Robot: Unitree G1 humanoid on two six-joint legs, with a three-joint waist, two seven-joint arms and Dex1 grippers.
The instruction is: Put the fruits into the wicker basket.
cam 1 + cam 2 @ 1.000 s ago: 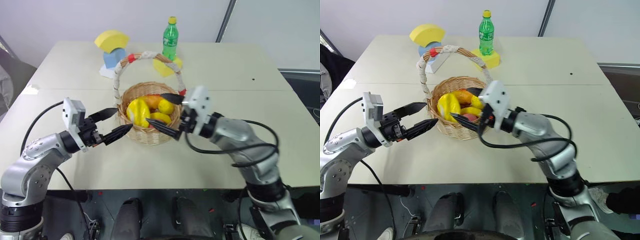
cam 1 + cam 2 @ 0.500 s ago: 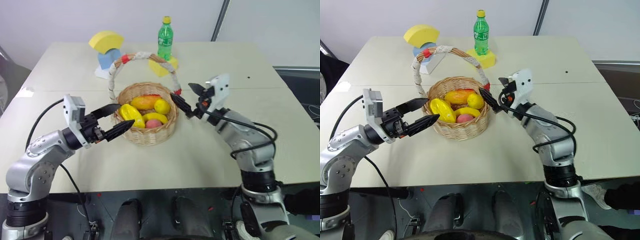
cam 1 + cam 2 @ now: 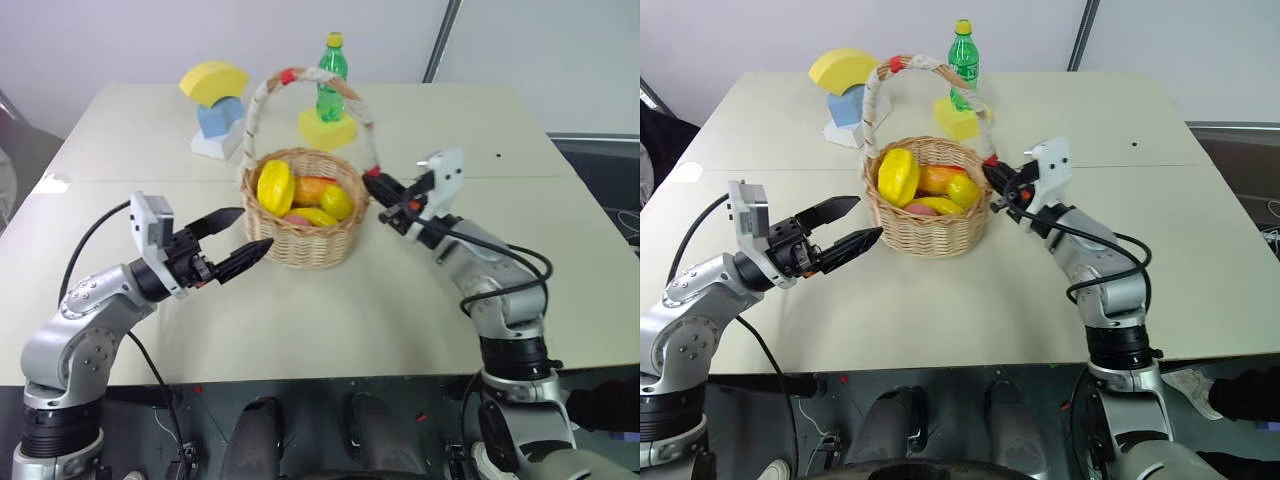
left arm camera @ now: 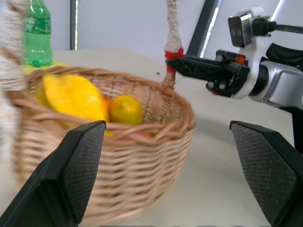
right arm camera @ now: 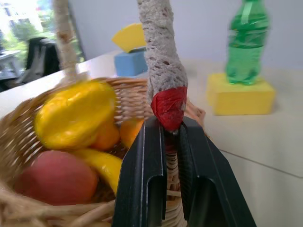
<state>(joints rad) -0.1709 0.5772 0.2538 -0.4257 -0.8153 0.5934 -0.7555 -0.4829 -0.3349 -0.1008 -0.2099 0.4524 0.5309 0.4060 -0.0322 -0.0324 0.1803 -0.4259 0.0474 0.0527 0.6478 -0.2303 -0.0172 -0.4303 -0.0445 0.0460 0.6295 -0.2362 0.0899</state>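
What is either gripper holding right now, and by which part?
Right gripper is shut on the wicker basket, at the handle's base by the red binding. Left gripper is open, empty.

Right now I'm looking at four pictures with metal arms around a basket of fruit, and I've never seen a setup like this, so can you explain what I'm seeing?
This is a humanoid robot with two arms, each ending in a gripper of two black fingers. Two pictures come from cameras in its head, looking down over a pale table. The other two come from cameras on its wrists, looking along the fingers.

On the table stands a wicker basket with a tall handle. Inside it lie toy fruits: a yellow starfruit-like piece, a lemon, something orange, a banana and a pinkish-red round one. Behind it are a green bottle and yellow and blue foam blocks.

The right gripper is shut on the basket's handle at its red binding. The left gripper is open beside the basket, holding nothing.
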